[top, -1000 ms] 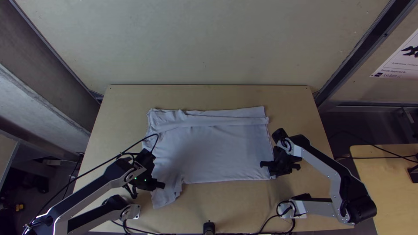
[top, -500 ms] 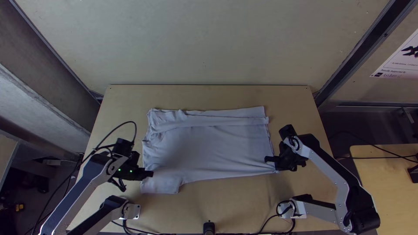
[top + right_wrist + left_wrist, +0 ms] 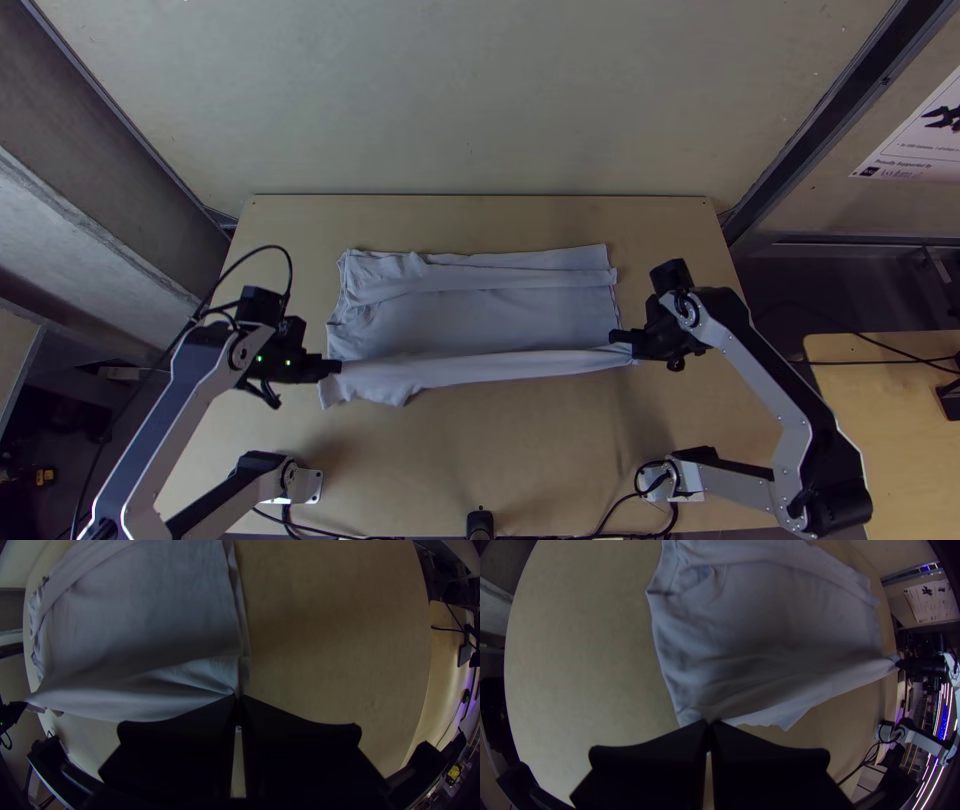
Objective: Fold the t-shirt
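Observation:
The pale grey t-shirt [image 3: 480, 320] lies wide across the mid-table, its far part folded over in a band. Its near edge is lifted and drawn into a taut strip between both grippers. At its left near corner, my left gripper [image 3: 335, 368] holds the cloth; in the left wrist view the left gripper [image 3: 708, 726] is shut on that corner. At the right near corner is my right gripper [image 3: 618, 338]; in the right wrist view the right gripper [image 3: 238, 699] is shut on the shirt's edge. A sleeve part hangs below the strip near the left gripper.
Bare wooden table [image 3: 480, 450] lies on the near side of the shirt and at both sides. A black post [image 3: 480, 522] and cables stand at the table's near edge. A second wooden table [image 3: 890, 430] is at the far right.
Both grippers have moved up the picture, the left one also leftward and the right one slightly rightward. The shirt's near edge has come up with them, and the left near corner has drawn in.

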